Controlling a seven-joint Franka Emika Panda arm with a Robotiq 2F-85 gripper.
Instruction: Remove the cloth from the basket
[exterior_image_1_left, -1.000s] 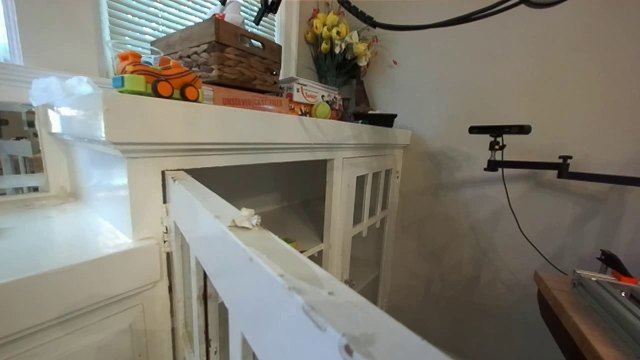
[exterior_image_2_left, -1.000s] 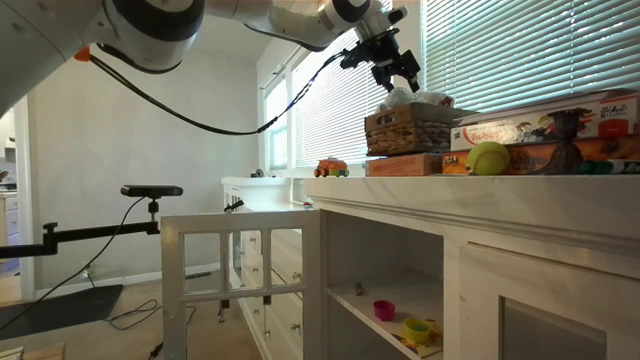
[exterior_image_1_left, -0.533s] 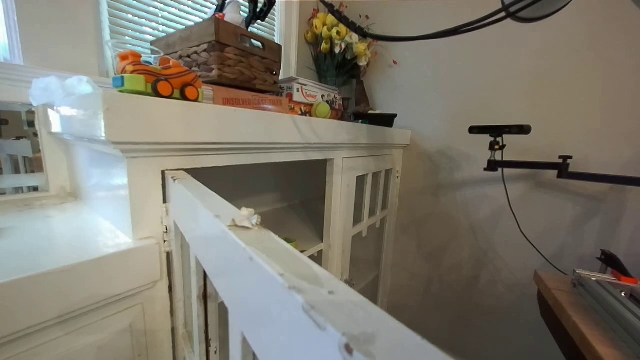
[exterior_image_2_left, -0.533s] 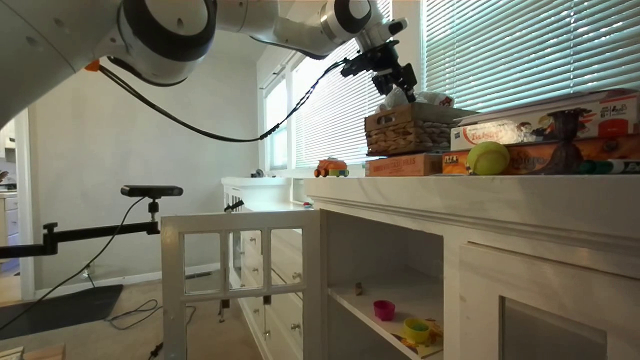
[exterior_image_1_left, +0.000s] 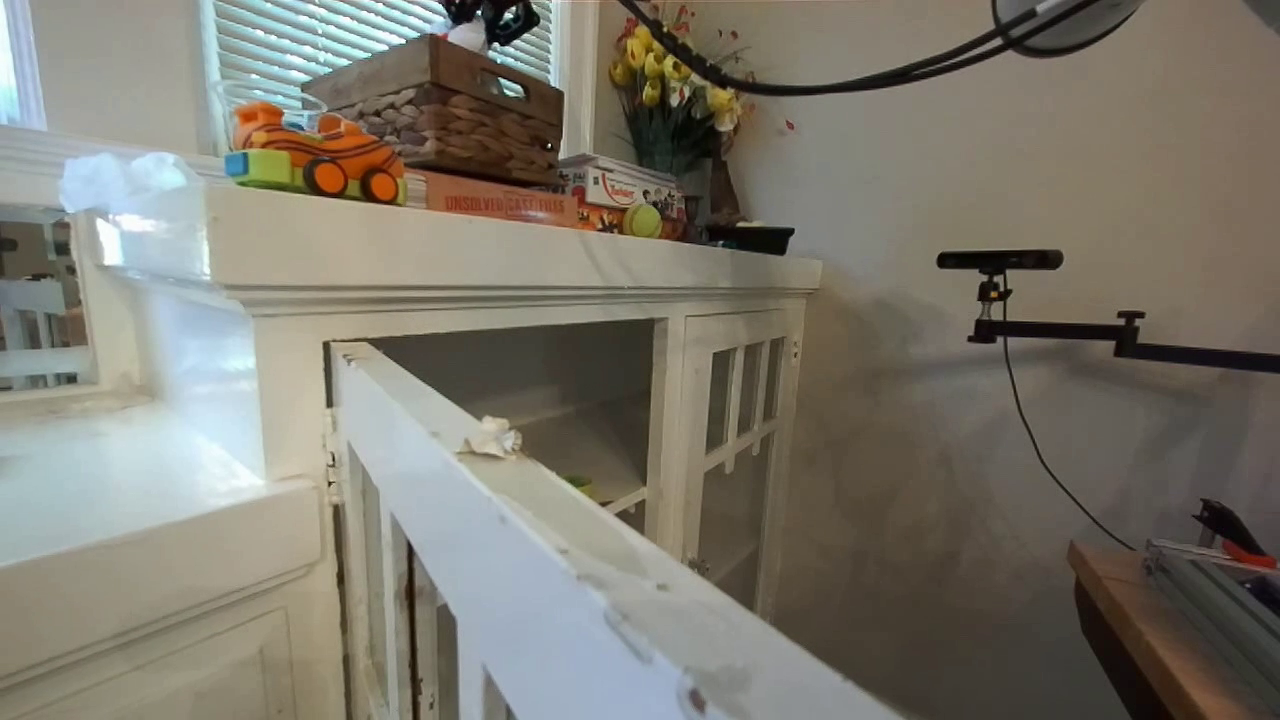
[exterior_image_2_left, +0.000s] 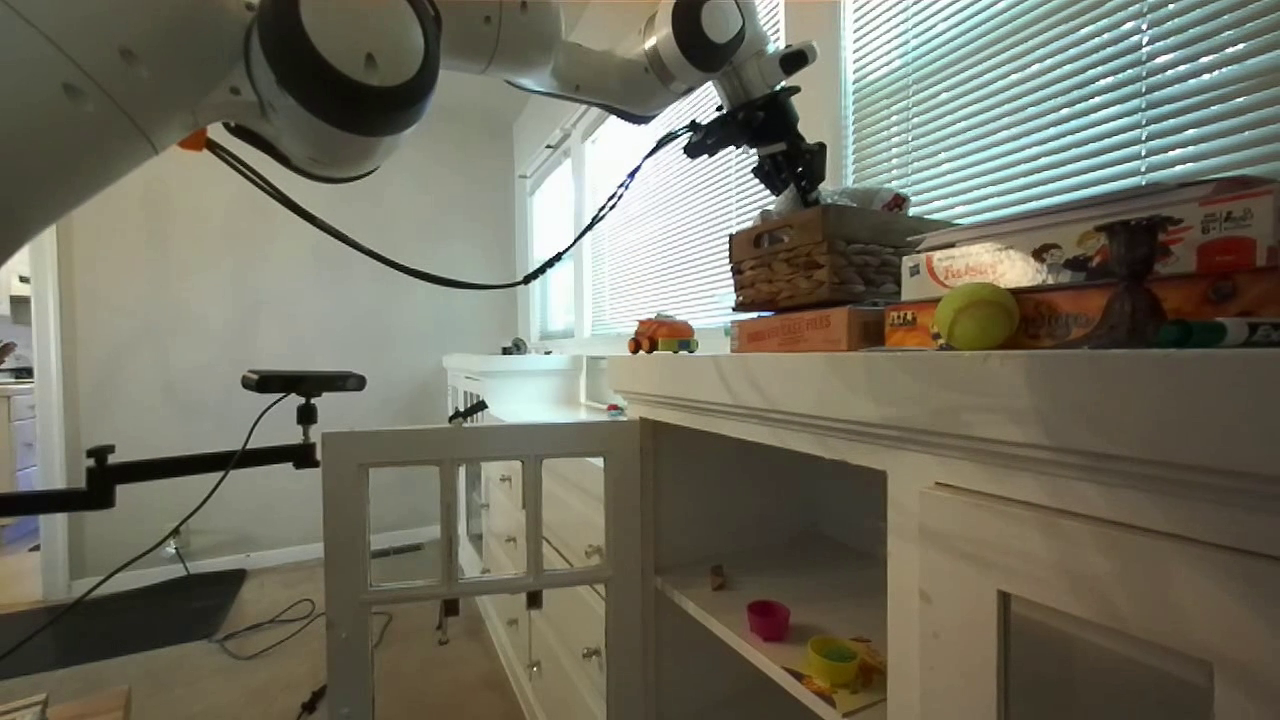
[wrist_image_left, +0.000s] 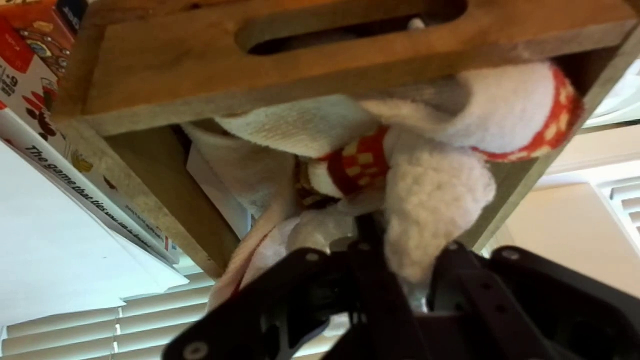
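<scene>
Our gripper (wrist_image_left: 410, 245) points down at the mouth of the basket (wrist_image_left: 310, 75), its two fingers close together with a fleecy bulge of the cloth (wrist_image_left: 435, 185) squeezed between them; we judge that it has hold of the fabric. Some translucent material (wrist_image_left: 320, 232) shows just beside one finger, and we cannot tell whether it is caught too. So the grasp looks made, but the removal is not: most of the cloth lies below and ahead of the gripper, inside the basket, with red-patterned folds near the wall that has the handle slot, while other pale folds bulge above the rim. What is left, as we see it, is to lift until the last fold clears the rim, carry the cloth aside and let it go. In an exterior view the arm (exterior_image_2_left: 600, 75) extends from higher than the bench (exterior_image_2_left: 1000, 385), roughly level, then bends at the wrist so that the gripper points downward, markedly tilted. Beneath the gripper, the basket sits on an orange box (exterior_image_2_left: 795, 328); beyond the gripper hang blinds (exterior_image_2_left: 1050, 100). We suspect so narrow a pinch may slip off a bunched fold.
</scene>
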